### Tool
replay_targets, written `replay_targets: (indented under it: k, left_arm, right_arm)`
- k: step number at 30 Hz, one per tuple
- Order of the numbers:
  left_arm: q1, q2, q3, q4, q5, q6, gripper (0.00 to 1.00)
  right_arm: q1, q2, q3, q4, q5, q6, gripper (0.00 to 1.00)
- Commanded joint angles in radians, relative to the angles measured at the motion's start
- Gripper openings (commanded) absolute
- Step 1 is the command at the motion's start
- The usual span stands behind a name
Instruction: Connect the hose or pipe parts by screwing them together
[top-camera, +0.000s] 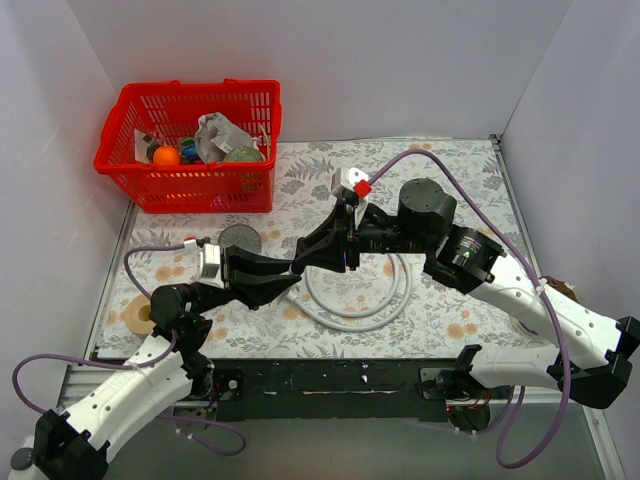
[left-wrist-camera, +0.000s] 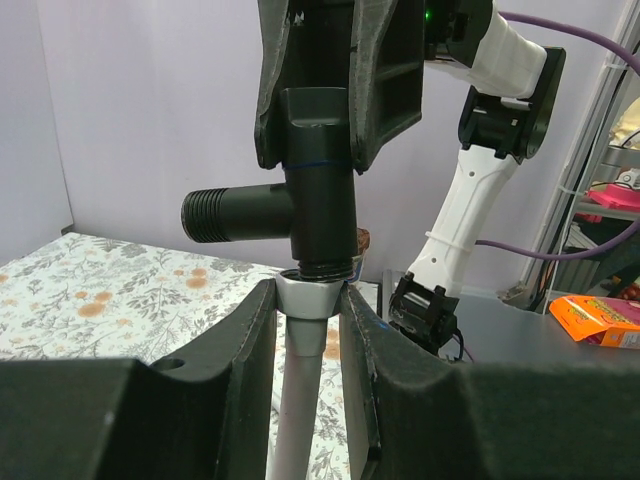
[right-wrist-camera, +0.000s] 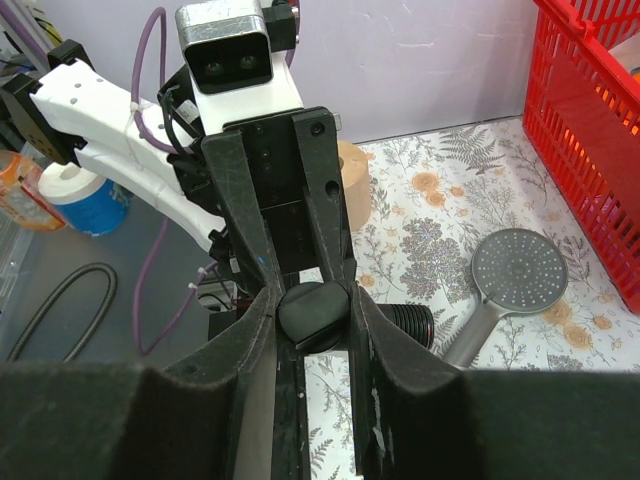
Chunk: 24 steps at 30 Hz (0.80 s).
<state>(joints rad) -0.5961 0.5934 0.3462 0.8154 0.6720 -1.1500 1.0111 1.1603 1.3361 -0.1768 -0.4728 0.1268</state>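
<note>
Hose nut (left-wrist-camera: 303, 297), pinched by left fingers (left-wrist-camera: 235, 350), meets black valve (left-wrist-camera: 315, 190) clamped in right fingers (left-wrist-camera: 385, 80).

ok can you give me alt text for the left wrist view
The left gripper clamps the end of the whitish hose just under a black valve fitting held from above by the right gripper, the two parts meeting end to end. The fitting's threaded side port points left.

Shower head (top-camera: 240, 238) just before the basket (top-camera: 188, 192), hose coil (top-camera: 350, 318) to its right.
</note>
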Motion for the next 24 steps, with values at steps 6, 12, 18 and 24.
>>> replay_targets:
  k: [6, 12, 18, 24]
  left_arm:
    - [0.013, -0.001, 0.068, 0.041, 0.008, -0.007, 0.00]
    - [0.018, 0.005, 0.080, 0.036, 0.011, -0.005, 0.00]
    - [0.025, 0.009, 0.089, 0.016, -0.023, -0.007, 0.00]
    - [0.030, 0.022, 0.093, -0.004, -0.101, -0.005, 0.00]
  right_arm:
    - [0.007, -0.019, -0.011, 0.065, 0.026, -0.024, 0.01]
    - [0.009, -0.016, -0.018, 0.056, 0.045, -0.030, 0.01]
    - [0.026, -0.005, 0.011, -0.027, 0.077, -0.072, 0.01]
    - [0.084, 0.010, 0.024, -0.065, 0.163, -0.102, 0.01]
